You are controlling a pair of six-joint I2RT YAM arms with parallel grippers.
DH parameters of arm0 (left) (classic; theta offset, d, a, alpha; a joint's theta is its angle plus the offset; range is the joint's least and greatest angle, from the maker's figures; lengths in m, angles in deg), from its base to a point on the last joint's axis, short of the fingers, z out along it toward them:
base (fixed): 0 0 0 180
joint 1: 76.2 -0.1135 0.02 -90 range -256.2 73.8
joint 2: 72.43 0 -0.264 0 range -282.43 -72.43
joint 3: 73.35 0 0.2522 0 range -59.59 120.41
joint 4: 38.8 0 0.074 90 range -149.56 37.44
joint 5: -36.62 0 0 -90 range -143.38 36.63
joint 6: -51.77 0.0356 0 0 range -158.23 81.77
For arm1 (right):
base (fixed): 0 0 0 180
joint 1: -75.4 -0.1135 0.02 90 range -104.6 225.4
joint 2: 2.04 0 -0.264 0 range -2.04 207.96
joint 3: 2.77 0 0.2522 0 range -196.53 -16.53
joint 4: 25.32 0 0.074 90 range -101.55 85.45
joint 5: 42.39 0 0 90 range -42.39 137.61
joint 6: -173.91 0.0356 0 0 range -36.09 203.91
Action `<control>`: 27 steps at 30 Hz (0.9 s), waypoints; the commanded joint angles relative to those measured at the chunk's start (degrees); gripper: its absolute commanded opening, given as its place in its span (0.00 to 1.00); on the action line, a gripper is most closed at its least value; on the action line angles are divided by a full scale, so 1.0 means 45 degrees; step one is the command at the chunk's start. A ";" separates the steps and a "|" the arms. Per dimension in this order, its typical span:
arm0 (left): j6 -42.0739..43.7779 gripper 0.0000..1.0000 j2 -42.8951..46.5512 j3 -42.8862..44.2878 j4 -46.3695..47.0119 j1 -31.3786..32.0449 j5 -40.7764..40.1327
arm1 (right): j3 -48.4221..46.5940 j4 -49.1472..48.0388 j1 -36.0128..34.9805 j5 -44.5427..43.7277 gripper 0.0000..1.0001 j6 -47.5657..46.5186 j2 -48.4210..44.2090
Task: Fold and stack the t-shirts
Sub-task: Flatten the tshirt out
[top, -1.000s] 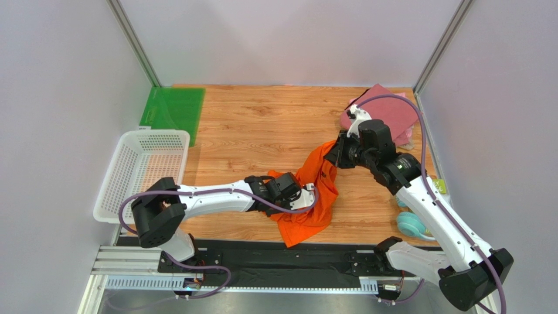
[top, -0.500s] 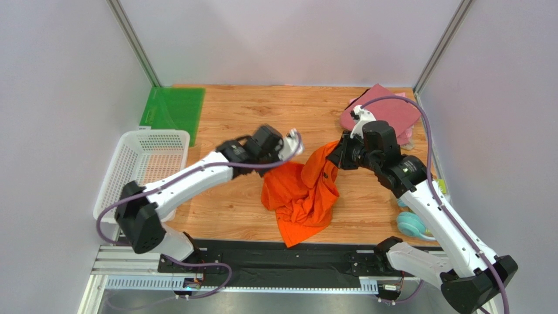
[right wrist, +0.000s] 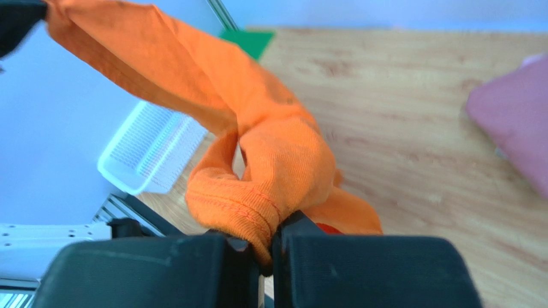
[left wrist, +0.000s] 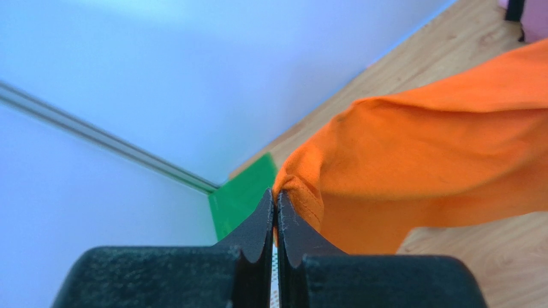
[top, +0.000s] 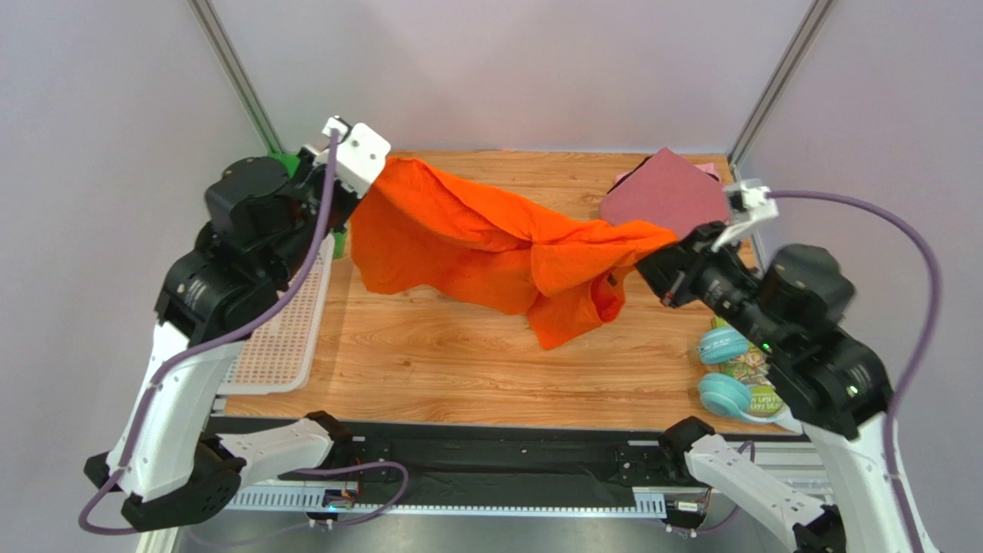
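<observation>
Left tool (left wrist: 276,212): fully closed, the two jaws pressed together on a hemmed edge of the orange t-shirt (top: 462,236). It is raised high at the far left of the table (top: 439,357), above the far end of the basket.
Right tool (right wrist: 265,247): closed as well, pinching a thick, bunched hem of the same shirt. It stands over the right side of the table, near the folded maroon shirt.
Orange t-shirt: held in the air and stretched between the two tools, from far left to right. The cloth sags in the middle, and a twisted bunch hangs down closer to the right tool. Whether the lowest fold touches the wood I cannot tell.
Maroon t-shirt (top: 667,194): folded into a flat square and lying in the far right corner of the table, apart from the orange one.
White mesh basket (top: 277,334): at the left edge of the table, partly under the left arm.
Green plastic sheet (left wrist: 241,202): flat in the far left corner, mostly hidden by the left arm in the top view.
Teal headphones (top: 725,392): at the near right edge, just beside the right arm.
</observation>
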 commanded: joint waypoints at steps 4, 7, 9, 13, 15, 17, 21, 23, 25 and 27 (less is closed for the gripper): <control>0.0636 0.00 0.0805 0.2376 -0.1938 -0.0087 -0.0912 | -0.2193 0.1043 0.0057 0.0258 0.00 -0.0324 -0.1375; 0.0420 0.00 0.1235 0.3197 -0.2682 -0.0068 -0.0443 | -0.2585 0.1259 0.0057 0.0570 0.00 -0.0188 -0.1921; 0.0420 0.00 0.1470 0.3704 -0.3306 -0.0068 -0.0326 | -0.2703 0.1415 0.0057 0.0630 0.00 -0.0012 -0.2235; 0.0128 0.00 0.1743 0.4195 -0.4305 -0.0068 -0.0130 | -0.2588 0.2020 0.0057 0.0630 0.00 0.0359 -0.2489; 0.0108 0.00 0.2133 0.3456 -0.4249 -0.0068 -0.0188 | -0.2276 0.2119 0.0076 0.0377 0.00 0.0534 -0.2567; 0.0069 0.00 0.2601 0.2075 -0.4073 -0.0068 -0.0072 | -0.1983 0.2158 0.0057 -0.0148 0.00 0.0768 -0.2529; -0.0010 0.00 0.2974 -0.0118 -0.3624 -0.0087 0.0123 | -0.1534 0.2139 0.0057 -0.0367 0.00 0.0965 -0.2002; -0.0165 0.00 0.2994 -0.0937 -0.3448 -0.0068 0.0298 | -0.1299 0.2002 0.0057 -0.0347 0.00 0.1101 -0.1690; -0.0244 0.00 0.2955 -0.1292 -0.3331 -0.0068 0.0591 | -0.0889 0.1788 0.0057 -0.0327 0.00 0.1140 -0.1456; -0.0050 0.00 0.2916 -0.2033 -0.2923 -0.0068 0.0671 | -0.0616 0.1690 0.0057 -0.0541 0.00 0.1102 -0.1299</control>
